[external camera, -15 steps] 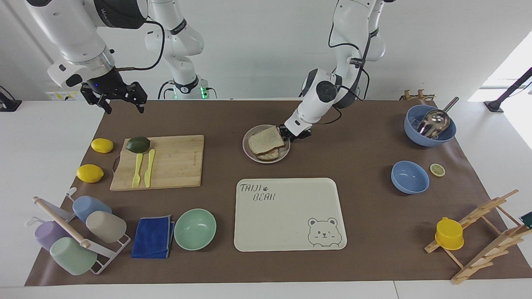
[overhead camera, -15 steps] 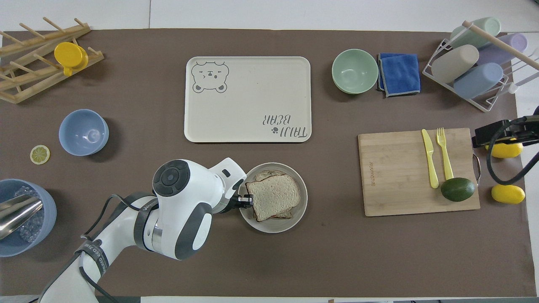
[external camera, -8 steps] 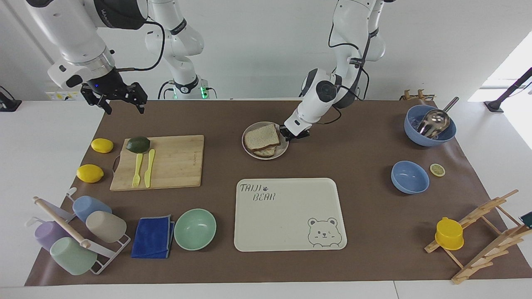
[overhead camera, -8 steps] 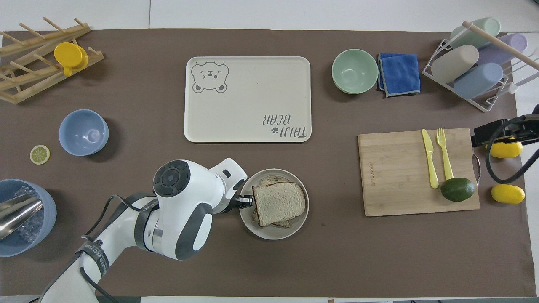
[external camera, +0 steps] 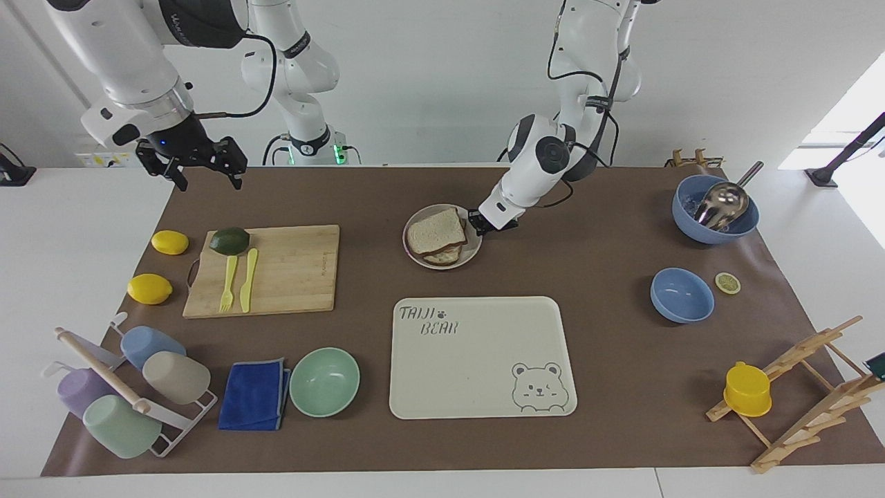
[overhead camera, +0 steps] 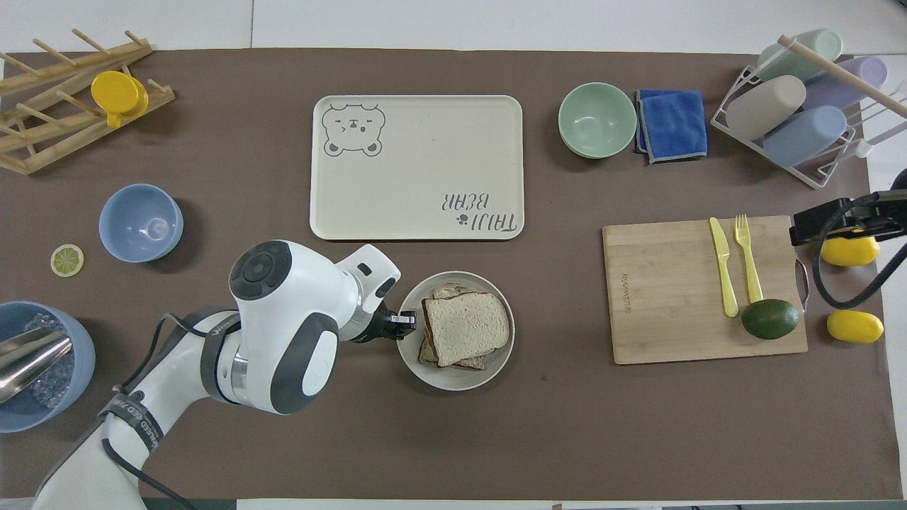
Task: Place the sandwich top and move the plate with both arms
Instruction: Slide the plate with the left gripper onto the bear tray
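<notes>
The plate sits on the brown mat nearer to the robots than the bear tray. The sandwich top lies on it, askew over a lower slice whose edge peeks out. My left gripper is shut on the plate's rim at the side toward the left arm's end. My right gripper hangs open with nothing in it, over the mat's side edge by the lemons.
The cream bear tray lies just farther from the robots than the plate. A cutting board with an avocado, fork and knife lies toward the right arm's end. Lemons, blue bowls, a green bowl, a cloth and racks ring the mat.
My left gripper has shut on the plate's rim, and the plate with the sandwich has shifted slightly. The left arm's elbow has swung out a little. The right arm waits.
</notes>
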